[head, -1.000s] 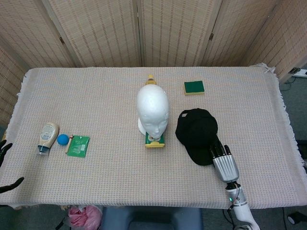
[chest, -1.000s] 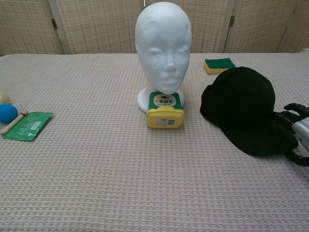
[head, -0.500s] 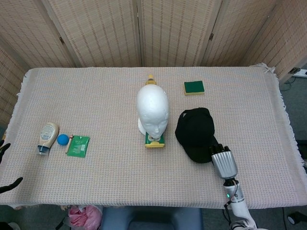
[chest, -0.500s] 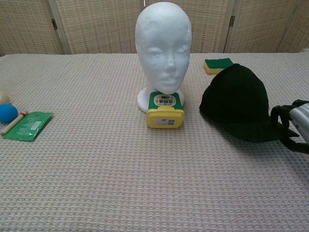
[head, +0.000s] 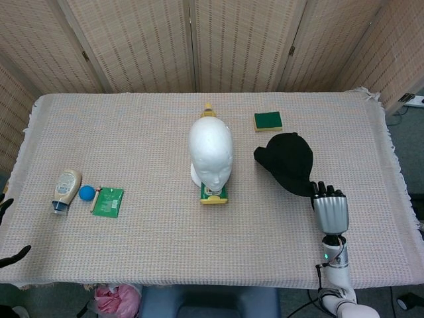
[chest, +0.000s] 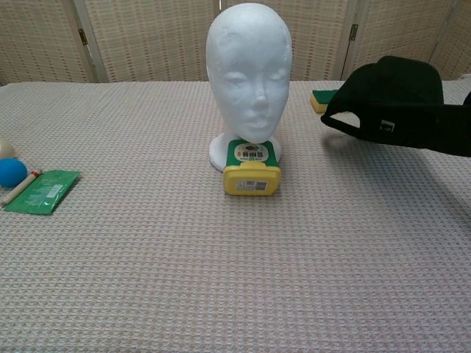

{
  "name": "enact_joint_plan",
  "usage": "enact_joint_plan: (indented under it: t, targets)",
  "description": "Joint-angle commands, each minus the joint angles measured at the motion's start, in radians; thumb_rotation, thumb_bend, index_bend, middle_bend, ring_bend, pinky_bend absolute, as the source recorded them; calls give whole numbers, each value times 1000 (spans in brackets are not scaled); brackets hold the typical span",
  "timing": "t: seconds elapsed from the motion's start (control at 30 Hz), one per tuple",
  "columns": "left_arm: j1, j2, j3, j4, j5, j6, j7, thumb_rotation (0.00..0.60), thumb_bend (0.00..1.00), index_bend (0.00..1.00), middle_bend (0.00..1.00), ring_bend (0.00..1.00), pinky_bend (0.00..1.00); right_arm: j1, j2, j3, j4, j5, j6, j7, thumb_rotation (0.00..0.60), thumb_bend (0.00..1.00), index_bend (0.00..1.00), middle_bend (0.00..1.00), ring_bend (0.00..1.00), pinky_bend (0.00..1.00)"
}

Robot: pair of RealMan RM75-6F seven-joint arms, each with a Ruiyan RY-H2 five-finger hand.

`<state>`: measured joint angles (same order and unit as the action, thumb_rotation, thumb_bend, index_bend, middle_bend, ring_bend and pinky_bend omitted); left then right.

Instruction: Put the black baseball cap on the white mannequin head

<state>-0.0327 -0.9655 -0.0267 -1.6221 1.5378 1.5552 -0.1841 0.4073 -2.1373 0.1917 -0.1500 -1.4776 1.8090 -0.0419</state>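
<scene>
The robot's right hand point(head: 330, 211) grips the brim of the black baseball cap point(head: 289, 161), fingers closed on the brim's near edge, the cap raised off the woven table cover point(head: 165, 258) and reaching forward and leftward from the hand. To the hand's left and a little farther stands the white mannequin head point(head: 211, 152), upright and bare, well apart from the cap, with a yellow-and-green box point(head: 214, 194) touching the front of its base. Beyond the cap lies a green-and-yellow sponge point(head: 267, 121). Far to the left, dark fingertips of the left hand point(head: 9, 228) show at the table's edge, spread and holding nothing.
</scene>
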Motion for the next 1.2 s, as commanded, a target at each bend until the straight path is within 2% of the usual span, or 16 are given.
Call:
enact_joint_plan:
  t: [0.03, 0.3, 0.53, 0.73, 0.87, 1.07, 1.2]
  targets:
    - [-1, -1, 0, -2, 2, -1, 5, 600, 184, 0, 0, 0, 171, 39, 29, 26, 4, 24, 45, -53, 600, 546, 905, 818, 754, 978]
    - [2, 0, 2, -2, 7, 4, 4, 600, 184, 0, 0, 0, 171, 113, 112, -14, -2, -15, 84, -286, 600, 566, 917, 824, 754, 978]
    - [1, -1, 2, -1, 8, 1, 5, 600, 184, 0, 0, 0, 171, 196, 181, -6, -121, -23, 127, -436, 600, 567, 918, 824, 754, 978]
    - [1, 0, 2, -1, 7, 0, 3, 600, 184, 0, 0, 0, 171, 277, 245, 20, -314, -39, 168, -584, 600, 567, 918, 823, 754, 978]
    - [2, 1, 4, -1, 12, 3, -1, 600, 184, 0, 0, 0, 171, 331, 312, 33, -487, -72, 168, -730, 600, 567, 918, 823, 754, 978]
    - [0, 3, 5, -1, 14, -1, -7, 600, 185, 0, 0, 0, 171, 399, 387, 62, -737, -112, 110, -945, 600, 566, 918, 821, 754, 978]
    - [-1, 6, 6, 1, 13, -5, -15, 600, 185, 0, 0, 0, 171, 443, 394, 77, -828, -141, 61, -1041, 600, 566, 918, 821, 754, 978]
